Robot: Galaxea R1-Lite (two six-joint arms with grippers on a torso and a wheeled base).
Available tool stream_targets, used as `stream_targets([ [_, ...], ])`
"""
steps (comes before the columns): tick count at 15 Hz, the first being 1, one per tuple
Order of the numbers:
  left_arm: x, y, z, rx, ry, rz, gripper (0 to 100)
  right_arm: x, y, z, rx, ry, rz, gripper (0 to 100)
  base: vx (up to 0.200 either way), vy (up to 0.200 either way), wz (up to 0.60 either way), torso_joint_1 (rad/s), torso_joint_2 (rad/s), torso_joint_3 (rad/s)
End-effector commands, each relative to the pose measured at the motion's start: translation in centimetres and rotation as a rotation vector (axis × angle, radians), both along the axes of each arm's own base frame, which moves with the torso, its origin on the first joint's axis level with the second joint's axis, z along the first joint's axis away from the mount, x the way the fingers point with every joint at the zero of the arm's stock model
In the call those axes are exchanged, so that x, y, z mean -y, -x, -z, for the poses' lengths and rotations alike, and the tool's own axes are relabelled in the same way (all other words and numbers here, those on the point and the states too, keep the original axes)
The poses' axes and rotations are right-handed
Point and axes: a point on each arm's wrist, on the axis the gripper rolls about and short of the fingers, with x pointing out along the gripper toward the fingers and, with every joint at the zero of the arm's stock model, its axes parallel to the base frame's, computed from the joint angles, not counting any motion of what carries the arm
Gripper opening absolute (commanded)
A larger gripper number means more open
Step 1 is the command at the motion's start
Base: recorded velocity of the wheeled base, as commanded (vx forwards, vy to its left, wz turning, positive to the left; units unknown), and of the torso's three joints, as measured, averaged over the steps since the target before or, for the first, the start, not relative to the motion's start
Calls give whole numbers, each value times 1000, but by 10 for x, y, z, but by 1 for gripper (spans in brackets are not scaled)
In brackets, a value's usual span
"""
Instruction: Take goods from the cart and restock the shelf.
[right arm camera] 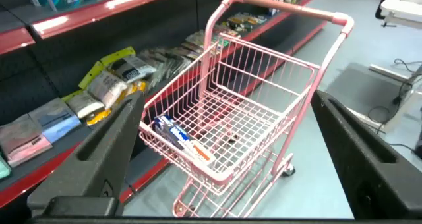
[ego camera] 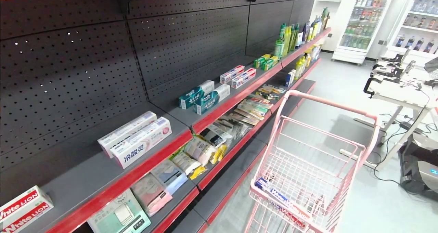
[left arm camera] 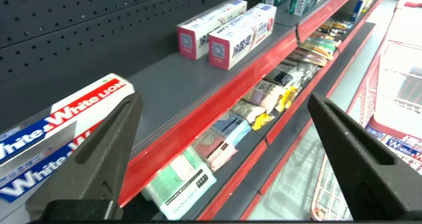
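From the head, the pink cart (ego camera: 328, 104) stands in the aisle just beside the shelf (ego camera: 78, 178), and one toothpaste box (ego camera: 279, 198) lies flat in the basket's near end. Red-and-white boxes (ego camera: 22, 207) and pink-and-white boxes (ego camera: 137, 142) lie on the grey shelf board. In the left wrist view, the left end effector (left arm camera: 224, 102) is released, its two black fingers spread wide and holding nothing. The shelf's red front edge runs below and between the fingers. The red-and-white boxes (left arm camera: 59, 132) sit close behind one finger, and the pink-and-white boxes (left arm camera: 227, 29) lie farther ahead of it. The cart's toothpaste box (left arm camera: 395, 141) shows beyond the other finger. In the right wrist view, the right end effector (right arm camera: 229, 99) is also released and empty, pointing toward the cart (right arm camera: 283, 6). The toothpaste box (right arm camera: 184, 141) lies ahead of it in the basket, nearer one finger. Packets (right arm camera: 112, 82) on a lower shelf lie off to that same side.
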Motion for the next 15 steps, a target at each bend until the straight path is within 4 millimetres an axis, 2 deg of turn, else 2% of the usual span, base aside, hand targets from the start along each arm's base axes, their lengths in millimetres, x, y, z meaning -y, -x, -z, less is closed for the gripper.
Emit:
stream_targets([
  [1, 0, 0, 0, 1, 0, 1, 100, 0, 0, 0, -1, 0, -1, 100, 0, 0, 0, 0, 0, 0],
  [7, 0, 0, 0, -1, 2, -1, 100, 0, -4, -1, -51, -28, -2, 100, 0, 0, 0, 0, 0, 0],
  [9, 0, 0, 0, -1, 2, 1, 100, 0, -9, -3, -115, -63, 65, 100, 0, 0, 0, 0, 0, 0],
  [10, 0, 0, 0, -1, 0, 1, 100, -1, -9, -15, -101, -79, 78, 100, 0, 0, 0, 0, 0, 0],
  [11, 0, 0, 0, 1, 0, 1, 100, 2, -40, -113, -102, -207, 103, 100, 0, 0, 0, 0, 0, 0],
  [12, 0, 0, 0, -1, -1, 1, 100, 5, -75, -166, -102, -259, 111, 100, 0, 0, 0, 0, 0, 0],
  [13, 0, 0, 0, 1, -2, 1, 100, 7, -98, -176, -155, -251, 111, 100, 0, 0, 0, 0, 0, 0],
  [14, 0, 0, 0, -1, -1, 1, 100, 9, -126, -166, -262, -224, 105, 100, 0, 0, 0, 0, 0, 0],
  [15, 0, 0, 0, -1, 0, 1, 100, 10, -149, -146, -396, -190, 77, 100, 0, 0, 0, 0, 0, 0],
])
